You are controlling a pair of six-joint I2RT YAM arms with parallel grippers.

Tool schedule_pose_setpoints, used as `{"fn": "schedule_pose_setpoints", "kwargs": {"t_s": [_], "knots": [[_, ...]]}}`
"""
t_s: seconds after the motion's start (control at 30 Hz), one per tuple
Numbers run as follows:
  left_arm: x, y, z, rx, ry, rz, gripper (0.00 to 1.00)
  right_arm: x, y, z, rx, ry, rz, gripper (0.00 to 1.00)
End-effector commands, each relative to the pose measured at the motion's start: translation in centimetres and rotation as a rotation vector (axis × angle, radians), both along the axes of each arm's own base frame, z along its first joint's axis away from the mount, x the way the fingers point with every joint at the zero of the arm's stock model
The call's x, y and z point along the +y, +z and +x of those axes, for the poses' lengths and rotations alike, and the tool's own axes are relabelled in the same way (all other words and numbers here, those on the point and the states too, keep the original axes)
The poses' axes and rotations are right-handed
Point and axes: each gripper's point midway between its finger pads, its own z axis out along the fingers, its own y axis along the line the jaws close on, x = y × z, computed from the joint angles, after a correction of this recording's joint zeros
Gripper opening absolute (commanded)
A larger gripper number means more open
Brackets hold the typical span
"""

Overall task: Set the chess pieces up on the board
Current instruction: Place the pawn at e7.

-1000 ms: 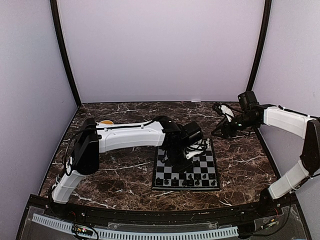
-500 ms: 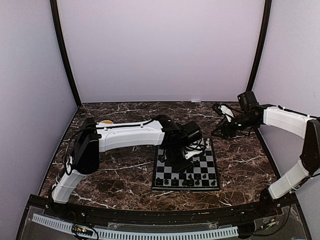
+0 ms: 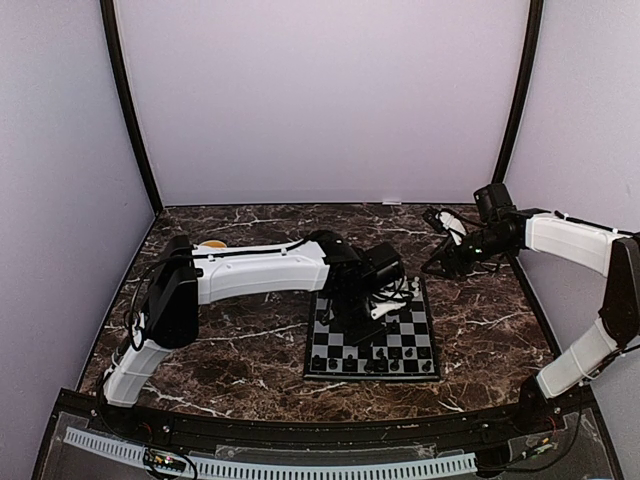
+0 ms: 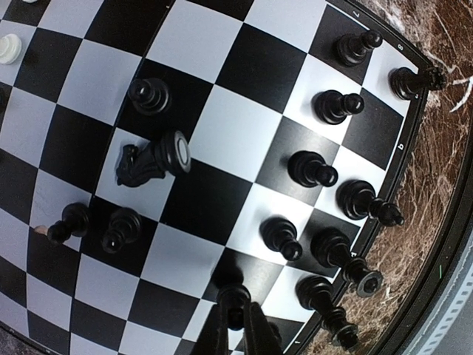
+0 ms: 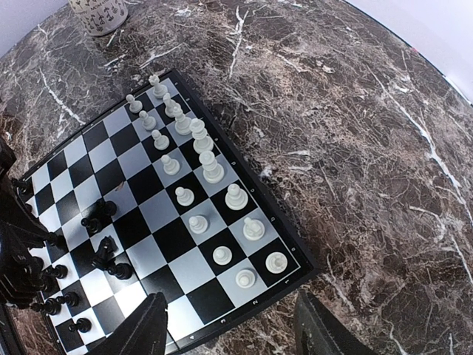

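- Black and silver-grey squares marked out the board [image 3: 418,338], which lay flat on the dark marbled desk [image 3: 230,350] ahead of the two arm bases, a little right of centre.
- In my left wrist view, the black pieces [image 4: 310,168] stood upright, most of them in two loose rows along one rimmed edge of the board. A few pawns stood further in.
- One black knight [image 4: 151,161] lay toppled on its side further in from that edge, its round base turned toward the camera.
- Through the right wrist view, I saw the white pieces [image 5: 212,168] standing upright in two rows along the opposite edge of the board.
- The left end effector [image 4: 235,307] hung low over the board near the black rows, its fingers pressed together. Something dark sat at the tips, but I could not tell whether it was a pinched piece or only the black square beneath.
- The right end effector [image 5: 233,336] hovered off the board, above bare desk near the corner on the white side. Its fingers were spread apart with nothing between them.
- A pale patterned mug [image 5: 96,13] stood on the desk beyond the board's far corner, apart from it.
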Motion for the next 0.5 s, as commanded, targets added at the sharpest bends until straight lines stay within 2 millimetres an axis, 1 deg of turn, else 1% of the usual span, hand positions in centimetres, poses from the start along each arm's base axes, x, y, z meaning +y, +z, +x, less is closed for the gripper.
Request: {"fn": "schedule_pose_setpoints", "kwargs": {"t_s": [0.0, 0.17, 0.47], "knots": [[-0.09, 1.24, -0.38, -0.005, -0.022, -0.022, 0.07, 0.4, 0.05, -0.05, -0.004, 0.018, 0.003, 0.6], [-0.23, 1.23, -0.54, 0.003, -0.03, -0.029, 0.1, 0.4, 0.02, -0.03, -0.002, 0.017, 0.001, 0.6], [0.02, 0.47, -0.89, 0.021, -0.039, -0.015, 0.11, 0.4, 0.0, -0.03, -0.003, 0.017, -0.001, 0.59]]}}
